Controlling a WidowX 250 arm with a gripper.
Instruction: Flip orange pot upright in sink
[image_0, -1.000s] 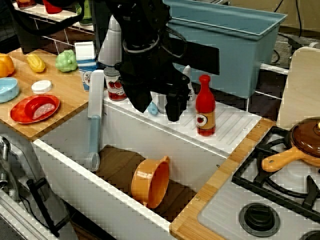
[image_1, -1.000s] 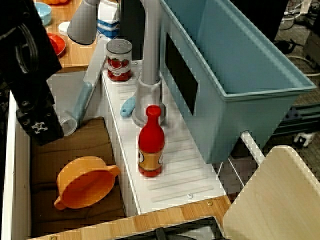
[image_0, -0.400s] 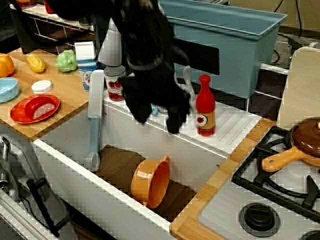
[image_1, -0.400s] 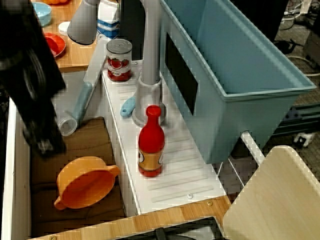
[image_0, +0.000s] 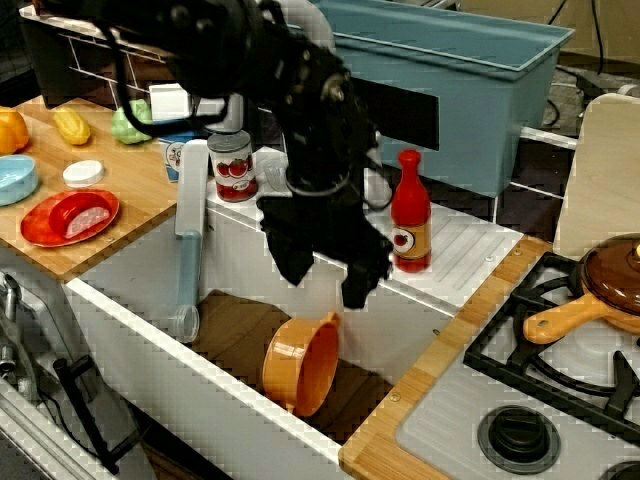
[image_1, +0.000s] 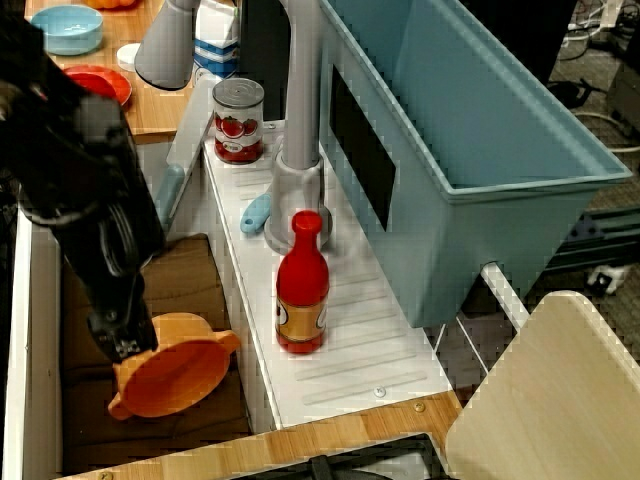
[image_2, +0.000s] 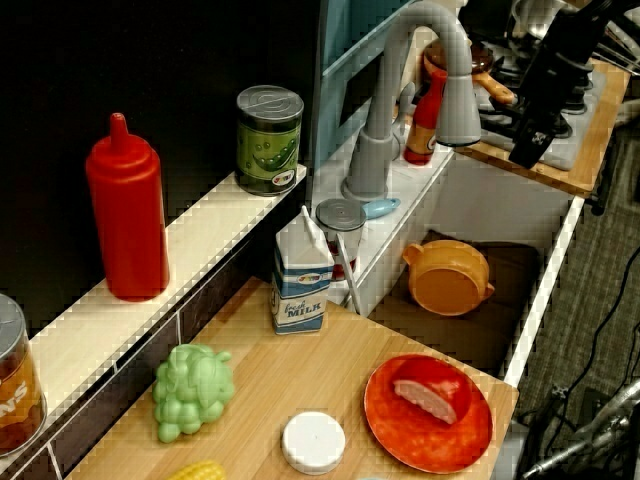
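In the view from the front, the orange pot (image_0: 302, 363) stands on its edge in the sink (image_0: 240, 262), and the gripper (image_0: 325, 278) hangs just above its top rim with its two fingers spread apart; a bump there could make the pot roll or flop face down. In the view from the right side, the gripper (image_1: 122, 340) is right at the pot's (image_1: 172, 373) left rim, maybe touching. In the view from the far counter, the pot (image_2: 447, 278) lies near the sink's (image_2: 546, 272) left wall, but the jaws cannot be seen clearly there.

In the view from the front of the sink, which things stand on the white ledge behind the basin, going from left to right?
Tomato can → gripper hanging in front of the ledge → red sauce bottle.
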